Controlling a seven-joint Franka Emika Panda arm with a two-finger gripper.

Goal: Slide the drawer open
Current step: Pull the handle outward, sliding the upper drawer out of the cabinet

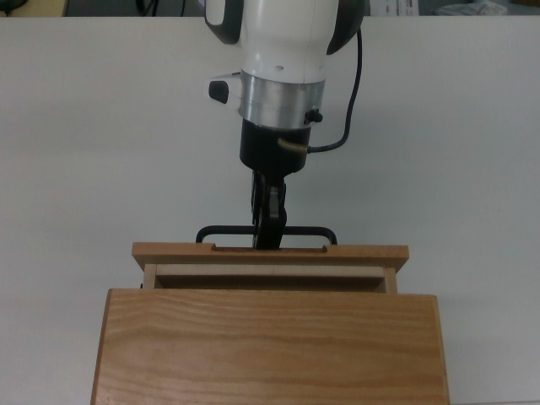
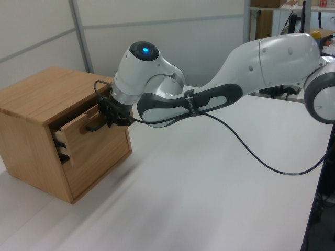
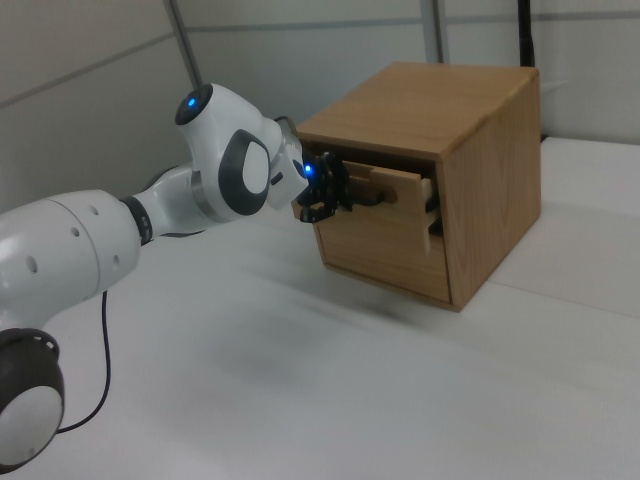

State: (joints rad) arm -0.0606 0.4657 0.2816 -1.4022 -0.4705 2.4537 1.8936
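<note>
In the top view, the wooden box (image 1: pixel 270 346) is nearest and its lower part is cut off by the picture edge. The drawer (image 1: pixel 270 256) sticks out a little from the box's upper front, and only a thin strip of its inside is visible. Just beyond, the gripper (image 1: pixel 268 229) is clenched on the middle of the black handle (image 1: pixel 308 231), hiding that part of the bar. The white table (image 1: pixel 101 152) is behind it. The arm (image 1: pixel 283 51) is cut off at the top.
</note>
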